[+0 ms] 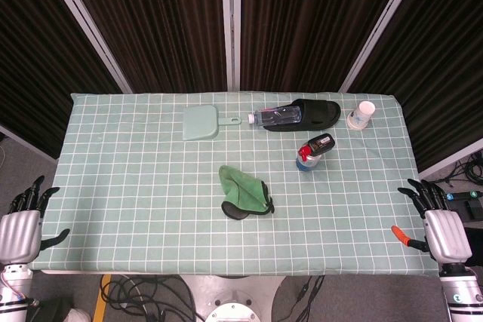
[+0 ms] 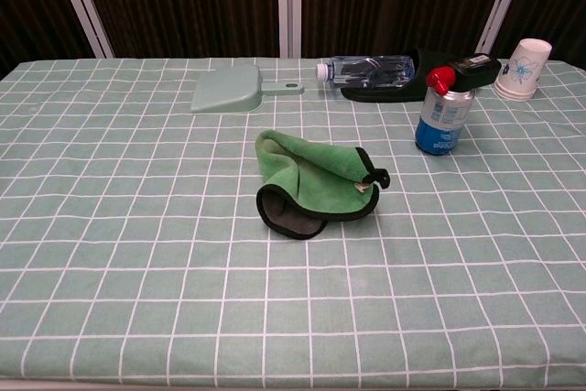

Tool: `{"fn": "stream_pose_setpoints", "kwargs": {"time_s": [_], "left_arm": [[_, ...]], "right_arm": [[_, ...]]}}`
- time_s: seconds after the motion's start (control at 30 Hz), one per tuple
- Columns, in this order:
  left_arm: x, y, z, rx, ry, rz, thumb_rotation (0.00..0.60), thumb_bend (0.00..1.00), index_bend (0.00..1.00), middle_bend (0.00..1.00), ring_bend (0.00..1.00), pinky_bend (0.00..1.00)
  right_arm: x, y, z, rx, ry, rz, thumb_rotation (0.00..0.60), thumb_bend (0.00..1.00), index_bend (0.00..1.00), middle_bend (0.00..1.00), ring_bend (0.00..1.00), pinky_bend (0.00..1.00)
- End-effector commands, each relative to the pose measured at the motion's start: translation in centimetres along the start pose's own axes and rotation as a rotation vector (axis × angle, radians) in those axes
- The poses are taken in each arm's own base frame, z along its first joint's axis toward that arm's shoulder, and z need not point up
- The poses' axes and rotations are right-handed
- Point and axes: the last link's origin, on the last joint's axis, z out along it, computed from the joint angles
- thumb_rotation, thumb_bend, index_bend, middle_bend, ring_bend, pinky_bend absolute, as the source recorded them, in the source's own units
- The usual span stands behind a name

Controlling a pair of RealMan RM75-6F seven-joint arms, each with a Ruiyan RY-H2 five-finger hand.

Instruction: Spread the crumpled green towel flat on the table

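L hand sits off the near-left table corner, fingers spread and pointing away from the robot, thumb out to the side; holds nothing, touches nothing. R hand mirrors it off the near-right corner, fingers apart, palm empty, thumb w/ orange tip angled inward; also clear of all items. Both hands appear in head view only, each back-of-hand up w/ wrist running off the bottom edge. Table carries a green-and-white checked cloth. Approx centre, slightly toward the robot: 1 green towel, crumpled and folded over itself, dark edging and dark underside showing at its near side, well apart from both hands. Beyond it, to the right: 1 blue spray can w/ red cap, upright, a black attachment on top. Far row, left to right: 1 pale green dustpan, flat, handle pointing right; 1 clear plastic bottle lying on its side, cap to the left, partly resting against 1 black slipper; 1 white paper cup, seemingly upside down near the far-right corner.
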Motion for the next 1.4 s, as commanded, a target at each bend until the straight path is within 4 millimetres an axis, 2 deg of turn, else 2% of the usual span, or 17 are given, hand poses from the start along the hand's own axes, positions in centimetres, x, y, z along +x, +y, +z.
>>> {"fn": "stream_pose_setpoints", "kwargs": {"time_s": [0.03,0.37,0.47,0.6,0.77,0.97,1.2,1.4], "left_arm": [[0.0,0.0,0.0,0.0,0.001,-0.001,0.6,0.13,0.26,0.13,0.14,0.18],[0.2,0.1,-0.1,-0.001,0.009,-0.001,0.6,0.13,0.26,0.13,0.14,0.18],[0.3,0.1,-0.2,-0.001,0.01,-0.001,0.6,0.13,0.26,0.13,0.14,0.18],[0.4,0.2,-0.2,-0.002,0.017,-0.01,0.6,0.13,0.26,0.13,0.14,0.18],[0.4,0.1,-0.4,0.0,0.017,-0.013,0.6,0.13,0.26,0.13,0.14,0.18],[0.4,0.0,-0.5,0.004,0.025,-0.025,0.6,0.13,0.26,0.13,0.14,0.18],[0.4,-0.5,-0.7,0.022,0.029,-0.032,0.6,0.13,0.26,0.13,0.14,0.18],[0.3,-1.0,-0.7,0.037,0.024,-0.033,0.6,0.13,0.26,0.13,0.14,0.18]], "right_arm": [[0.0,0.0,0.0,0.002,0.0,0.001,0.597,0.1,0.21,0.09,0.0,0.0],[-0.3,-0.3,0.6,0.034,-0.009,0.01,0.598,0.1,0.22,0.09,0.0,0.0],[-0.5,-0.8,1.2,0.069,-0.019,0.006,0.599,0.1,0.23,0.09,0.0,0.0],[-1.0,-2.4,3.3,0.155,-0.038,0.011,0.598,0.1,0.26,0.1,0.0,0.0],[-2.4,-5.6,6.9,0.294,-0.091,0.002,0.6,0.1,0.32,0.1,0.0,0.0],[-5.7,-11.0,12.3,0.452,-0.188,-0.027,0.6,0.11,0.38,0.11,0.0,0.0],[-9.9,-16.9,16.0,0.603,-0.242,-0.127,0.6,0.14,0.37,0.11,0.0,0.0],[-12.9,-19.7,18.2,0.676,-0.268,-0.22,0.6,0.17,0.34,0.11,0.0,0.0]]}}
